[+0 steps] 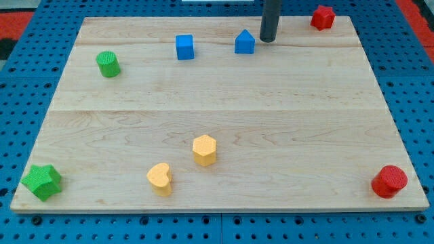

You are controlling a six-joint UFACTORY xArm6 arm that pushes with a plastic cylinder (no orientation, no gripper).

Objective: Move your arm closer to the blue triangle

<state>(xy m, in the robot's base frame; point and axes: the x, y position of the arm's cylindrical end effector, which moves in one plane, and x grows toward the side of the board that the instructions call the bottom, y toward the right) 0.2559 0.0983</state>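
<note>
The blue triangle (245,42) is a small blue block with a peaked top, near the view's top, a little right of centre. My tip (268,39) is the lower end of a dark rod that comes down from the view's top edge. It stands just right of the blue triangle, with a narrow gap between them. A blue cube (184,47) sits to the left of the triangle.
The wooden board (224,115) lies on a blue pegboard. A green cylinder (108,64) is at upper left, a red star (323,17) at top right, a red cylinder (389,181) at bottom right, a green star (42,181) at bottom left. A yellow hexagon (204,150) and a yellow heart (160,178) sit at lower centre.
</note>
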